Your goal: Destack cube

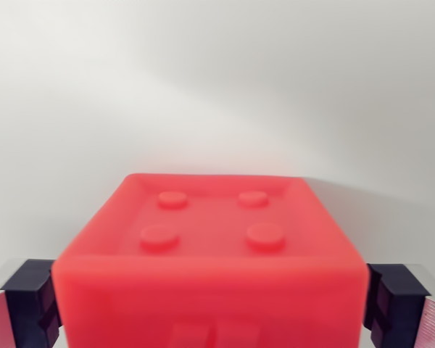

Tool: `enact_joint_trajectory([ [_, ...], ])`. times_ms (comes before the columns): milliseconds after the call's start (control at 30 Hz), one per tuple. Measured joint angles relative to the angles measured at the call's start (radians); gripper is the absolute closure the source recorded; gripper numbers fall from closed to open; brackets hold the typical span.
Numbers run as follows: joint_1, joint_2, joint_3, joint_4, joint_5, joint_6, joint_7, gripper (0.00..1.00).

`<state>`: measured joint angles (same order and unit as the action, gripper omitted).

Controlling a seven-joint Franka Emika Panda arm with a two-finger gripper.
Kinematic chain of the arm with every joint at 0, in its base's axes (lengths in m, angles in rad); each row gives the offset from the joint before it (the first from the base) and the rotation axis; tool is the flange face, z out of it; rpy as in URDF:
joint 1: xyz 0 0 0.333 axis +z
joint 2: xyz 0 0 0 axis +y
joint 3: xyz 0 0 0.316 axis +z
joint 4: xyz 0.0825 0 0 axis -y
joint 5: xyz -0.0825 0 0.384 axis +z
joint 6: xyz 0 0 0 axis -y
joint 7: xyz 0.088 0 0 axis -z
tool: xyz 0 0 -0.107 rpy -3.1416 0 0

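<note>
While its pads press both flanks, the claw pinches the red cube; studs up.

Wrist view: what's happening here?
The tool sits around a red cube, one dark finger pad at each lower side of the picture. The cube's top has four round studs inside a raised rim. The pads lie right at its sides. Behind is only plain white background; nothing below the cube shows.

Wrist view: bright, even, diffuse light. White background grades to grey toward upper right and the right edge. Red cube soft, out of focus; near edge blurred. Faint shadow right of cube. No glare.
</note>
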<state>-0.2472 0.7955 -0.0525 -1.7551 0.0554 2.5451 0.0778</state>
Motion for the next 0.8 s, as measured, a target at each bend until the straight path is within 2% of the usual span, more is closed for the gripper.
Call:
enact_joint_trajectory([
  [433, 0.0, -0.031, -0.001, -0.009, 0.0, -0.019, 0.0, 0.0],
  [800, 0.002, -0.096, -0.003, -0.029, -0.001, -0.063, 0.0, 0.0],
])
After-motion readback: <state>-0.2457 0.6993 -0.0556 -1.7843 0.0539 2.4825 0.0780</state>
